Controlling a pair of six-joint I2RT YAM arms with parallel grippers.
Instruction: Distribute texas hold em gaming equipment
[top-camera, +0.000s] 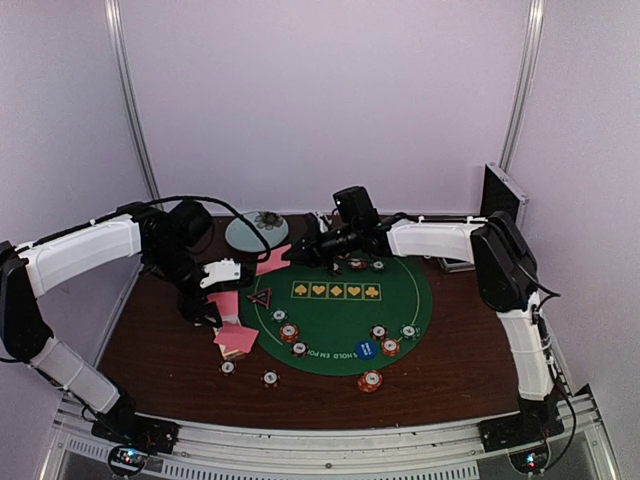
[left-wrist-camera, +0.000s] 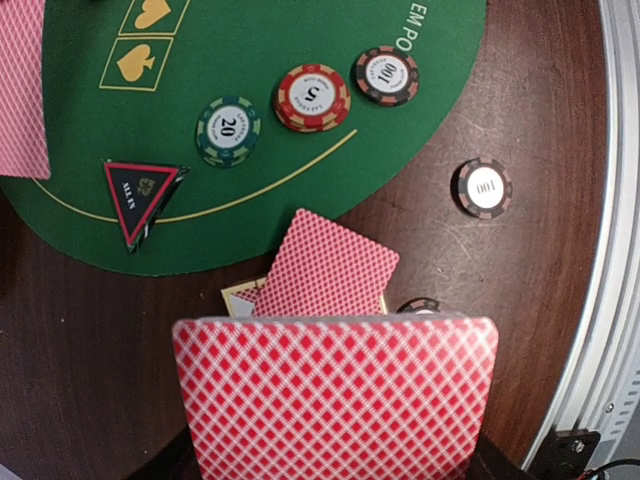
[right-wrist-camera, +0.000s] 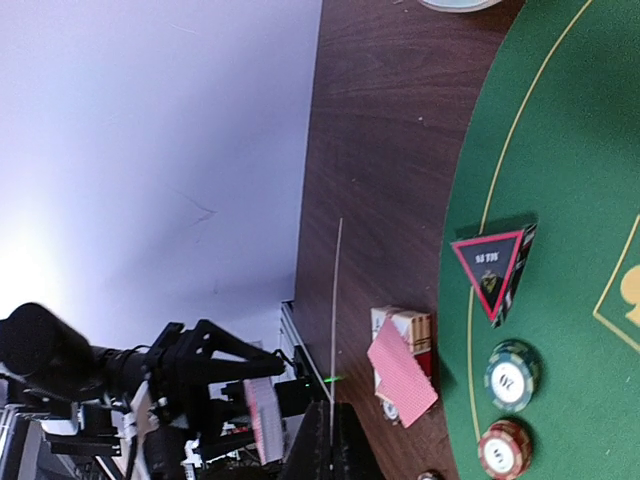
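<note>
While left gripper (top-camera: 212, 310) clamps card stack (left-wrist-camera: 335, 400), short axis crosswise, right gripper (top-camera: 297, 255) pinches single card (top-camera: 272, 262) jutting leftward.

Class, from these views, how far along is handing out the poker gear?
Done: chips sit in groups on the green mat; a pink card lies at its edge. In hand: the left gripper clamps the card stack; the right gripper pinches a single card. Left: dealing that stack; two stray chips lie off the mat.
</note>
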